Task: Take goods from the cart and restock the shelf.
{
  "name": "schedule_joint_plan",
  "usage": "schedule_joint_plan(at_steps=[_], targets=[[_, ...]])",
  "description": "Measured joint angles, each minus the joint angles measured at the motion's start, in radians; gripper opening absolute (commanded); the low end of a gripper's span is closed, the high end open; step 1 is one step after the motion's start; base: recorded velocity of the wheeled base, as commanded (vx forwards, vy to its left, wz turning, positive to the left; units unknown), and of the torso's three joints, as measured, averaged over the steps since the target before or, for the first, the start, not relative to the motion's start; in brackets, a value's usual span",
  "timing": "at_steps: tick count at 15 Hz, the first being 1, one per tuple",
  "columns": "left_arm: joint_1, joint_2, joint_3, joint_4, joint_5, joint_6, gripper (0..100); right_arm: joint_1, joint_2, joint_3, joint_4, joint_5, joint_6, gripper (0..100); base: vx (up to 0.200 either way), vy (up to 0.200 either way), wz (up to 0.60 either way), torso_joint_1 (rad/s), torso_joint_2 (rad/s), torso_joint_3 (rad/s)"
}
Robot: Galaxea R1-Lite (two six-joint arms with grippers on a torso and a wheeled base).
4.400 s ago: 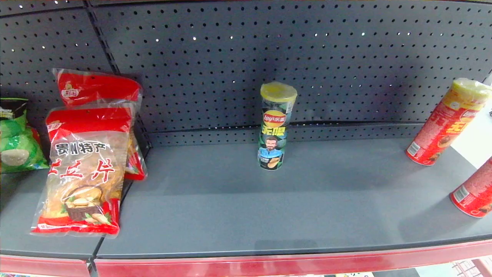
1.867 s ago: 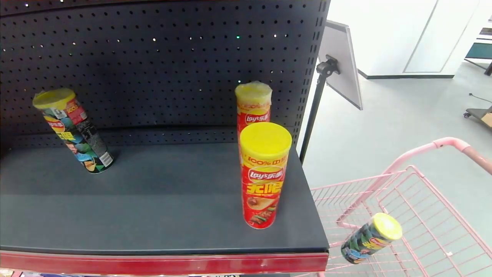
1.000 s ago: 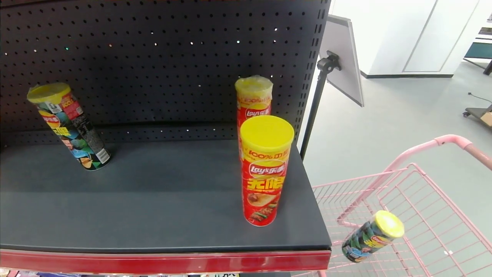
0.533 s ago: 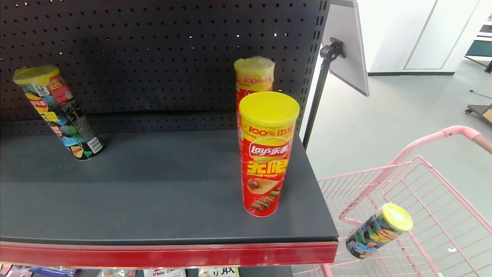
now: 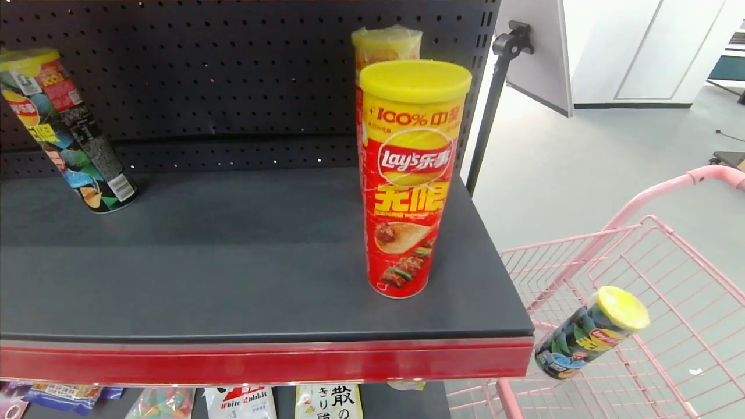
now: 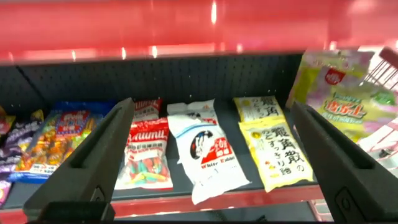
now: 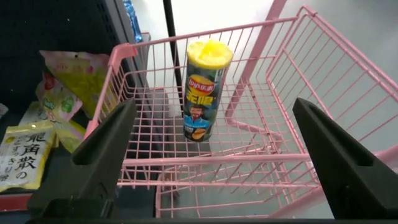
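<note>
Firstly, shelf (image 5: 233,279): dark grey deck, red front edge, black perforated back panel (image 5: 233,70); it carries three chip canisters.

Cart (image 7: 249,160): pink wire basket, parked just beside the shelf's right end and lower than the deck.

Left pincer (image 6: 211,106): fingers spread wide apart, nothing between them, facing the lower shelf (image 6: 186,78) under the red edge.

Right pincer (image 7: 214,102): fingers likewise spread wide, nothing gripped, in front of the cart basket; the canister in the cart appears between them but farther off, untouched.

Front red canister (image 5: 410,186): yellow lid, upright near the deck's right front corner.

Rear red canister (image 5: 384,43): directly behind the front one, close to the back panel, mostly hidden by it.

Dark canister on the shelf (image 5: 64,134): yellow lid, on its base at the far left, by the back panel, well apart from the red pair.

Dark canister in the cart (image 7: 204,93): yellow lid up, on the basket's wire floor.

Snack packets (image 6: 208,149): a row of flat bags lying on the lower shelf.
</note>
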Motion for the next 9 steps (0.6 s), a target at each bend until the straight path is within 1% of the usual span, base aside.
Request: schedule_joint_plan(at_steps=[7,9], targets=[[0.000,0.000,0.000,0.000,0.000,0.000,100,0.000,0.000,0.000,-0.001,-0.003,0.001,100,0.000,0.000,0.00,-0.181,0.52,0.339],[0.000,0.000,0.000,0.001,0.000,0.000,100,0.002,0.000,0.000,-0.002,0.011,-0.011,100,0.000,0.000,0.00,-0.122,0.41,0.291]])
